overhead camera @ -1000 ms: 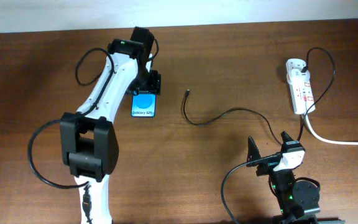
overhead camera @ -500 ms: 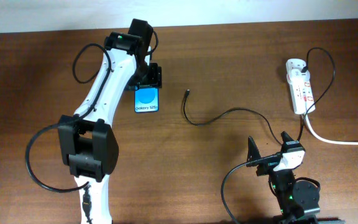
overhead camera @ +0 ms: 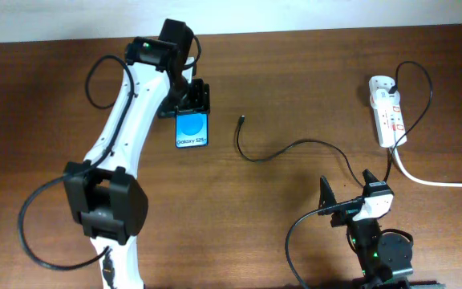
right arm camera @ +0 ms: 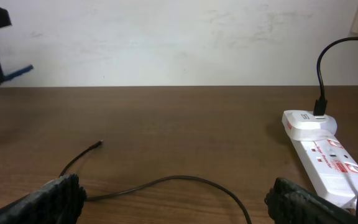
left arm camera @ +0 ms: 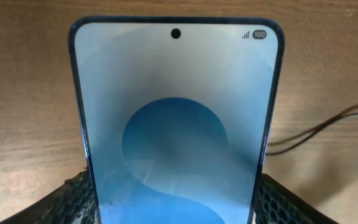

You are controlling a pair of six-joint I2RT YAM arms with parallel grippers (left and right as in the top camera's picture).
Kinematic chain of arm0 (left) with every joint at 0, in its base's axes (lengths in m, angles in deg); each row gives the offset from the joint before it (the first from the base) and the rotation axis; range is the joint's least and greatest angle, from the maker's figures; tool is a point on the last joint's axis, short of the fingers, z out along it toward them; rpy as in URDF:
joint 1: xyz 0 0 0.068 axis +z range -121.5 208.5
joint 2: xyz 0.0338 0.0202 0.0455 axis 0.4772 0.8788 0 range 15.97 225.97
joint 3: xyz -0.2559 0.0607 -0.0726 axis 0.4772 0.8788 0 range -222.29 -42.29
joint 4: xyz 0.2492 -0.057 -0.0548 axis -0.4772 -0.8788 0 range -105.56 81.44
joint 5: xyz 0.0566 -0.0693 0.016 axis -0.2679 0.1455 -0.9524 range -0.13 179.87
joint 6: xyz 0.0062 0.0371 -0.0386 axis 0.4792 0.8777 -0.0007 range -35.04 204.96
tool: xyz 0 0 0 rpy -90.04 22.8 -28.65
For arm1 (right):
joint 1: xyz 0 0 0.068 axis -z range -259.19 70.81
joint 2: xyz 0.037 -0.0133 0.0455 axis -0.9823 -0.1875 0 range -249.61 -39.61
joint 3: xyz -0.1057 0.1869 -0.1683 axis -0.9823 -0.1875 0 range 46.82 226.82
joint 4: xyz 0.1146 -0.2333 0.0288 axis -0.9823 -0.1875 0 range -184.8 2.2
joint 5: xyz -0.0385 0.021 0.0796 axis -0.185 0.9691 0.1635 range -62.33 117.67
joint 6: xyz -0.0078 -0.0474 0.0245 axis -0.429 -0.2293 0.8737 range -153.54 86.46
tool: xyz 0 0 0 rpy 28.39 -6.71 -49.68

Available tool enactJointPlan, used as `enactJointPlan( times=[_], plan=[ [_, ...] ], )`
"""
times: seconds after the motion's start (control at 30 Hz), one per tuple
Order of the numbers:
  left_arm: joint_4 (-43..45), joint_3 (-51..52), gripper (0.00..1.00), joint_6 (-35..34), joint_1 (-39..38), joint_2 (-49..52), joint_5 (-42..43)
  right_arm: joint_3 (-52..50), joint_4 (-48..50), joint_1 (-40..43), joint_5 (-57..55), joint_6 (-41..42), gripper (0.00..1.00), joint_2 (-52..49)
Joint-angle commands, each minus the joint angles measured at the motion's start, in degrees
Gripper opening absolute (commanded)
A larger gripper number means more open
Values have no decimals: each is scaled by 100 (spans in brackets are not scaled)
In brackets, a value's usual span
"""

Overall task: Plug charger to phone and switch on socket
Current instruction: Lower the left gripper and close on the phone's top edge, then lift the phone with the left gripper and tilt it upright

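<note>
The phone [overhead camera: 192, 128] is held above the table, blue screen up with a white strip reading "Galaxy S25+". My left gripper [overhead camera: 189, 105] is shut on its far end; in the left wrist view the phone [left arm camera: 176, 124] fills the space between both fingers. The charger cable [overhead camera: 287, 148] curls across the table middle, its plug tip [overhead camera: 241, 120] lying free right of the phone; it also shows in the right wrist view [right arm camera: 166, 182]. The socket [overhead camera: 386, 111] lies at far right, charger adapter plugged in at its far end. My right gripper [overhead camera: 351, 205] is open and empty near the front edge.
The socket's thick white cord [overhead camera: 431, 181] runs off the right edge. The socket also shows in the right wrist view [right arm camera: 325, 155] with red switches. A pale wall stands behind the table's far edge.
My left gripper has lifted the phone higher and turned it slightly. The right arm has not moved.
</note>
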State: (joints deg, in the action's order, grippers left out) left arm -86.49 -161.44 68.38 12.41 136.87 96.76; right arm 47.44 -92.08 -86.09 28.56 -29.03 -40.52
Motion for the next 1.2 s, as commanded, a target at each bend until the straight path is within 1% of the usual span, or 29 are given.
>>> enactJointPlan(
  times=[0.0,0.3,0.43,0.53,0.67,0.87,0.97,1.07,1.17],
  plan=[
    [-136,-199,0,-72,2,-361,31,-31,-24,17,-11,20,98,33],
    [-490,-184,0,-50,2,-1054,-372,-31,-24,17,-11,20,99,33],
    [-483,164,0,-52,2,-1252,-372,-31,-26,17,-11,20,98,33],
    [-109,769,0,-55,2,-1513,-319,-31,-24,17,-11,20,98,33],
    [684,1847,0,-76,4,-2090,-81,-31,-26,17,-11,20,98,33],
    [1241,2660,0,-101,4,-2184,267,-31,-24,17,-11,20,98,33],
    [1585,3060,0,-249,2,-2238,280,-31,-24,17,-11,20,98,33],
    [2046,3681,0,-334,2,-2529,304,-31,-26,17,-11,20,98,33],
    [2291,4083,0,-413,4,-2684,350,-31,-26,17,-11,20,98,33]
  ],
)
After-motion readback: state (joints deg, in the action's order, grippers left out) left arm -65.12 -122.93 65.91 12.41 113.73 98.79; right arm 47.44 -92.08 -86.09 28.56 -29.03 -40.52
